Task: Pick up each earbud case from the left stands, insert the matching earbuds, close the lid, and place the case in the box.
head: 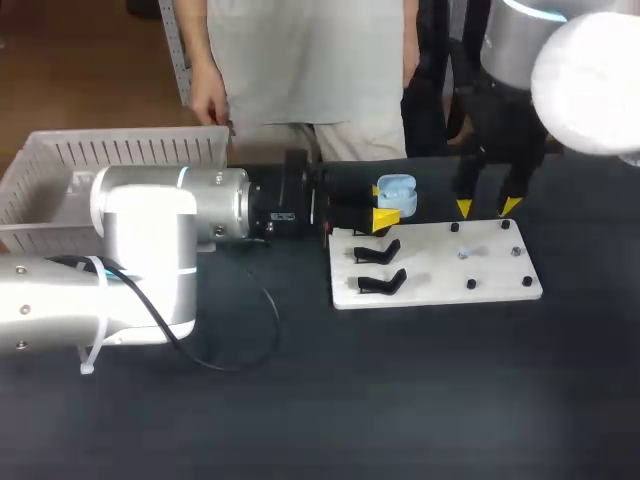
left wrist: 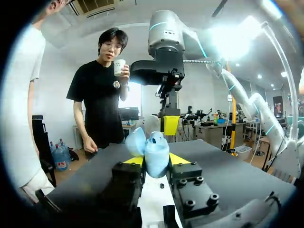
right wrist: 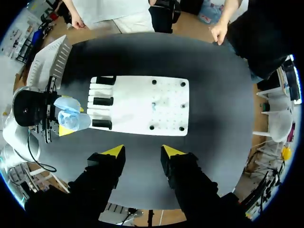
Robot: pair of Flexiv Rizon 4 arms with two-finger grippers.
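The left pincer (head: 383,205) grips the single light-blue earbud case (head: 398,187), whose lid stands open. It holds the case over the far corner of the white board (head: 440,270), at the stand end. The right pincer (head: 487,207) hangs spread and empty over the same far edge at the peg end, so the case lies sideways from it along that edge. There are three black stands (right wrist: 103,101) and one box (head: 110,165), which sits beyond the stand end. The earbuds are too small to make out.

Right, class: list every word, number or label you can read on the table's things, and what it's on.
None can be read.
The small white sticker on the left arm is too small to read.
The case, board and box show no print.
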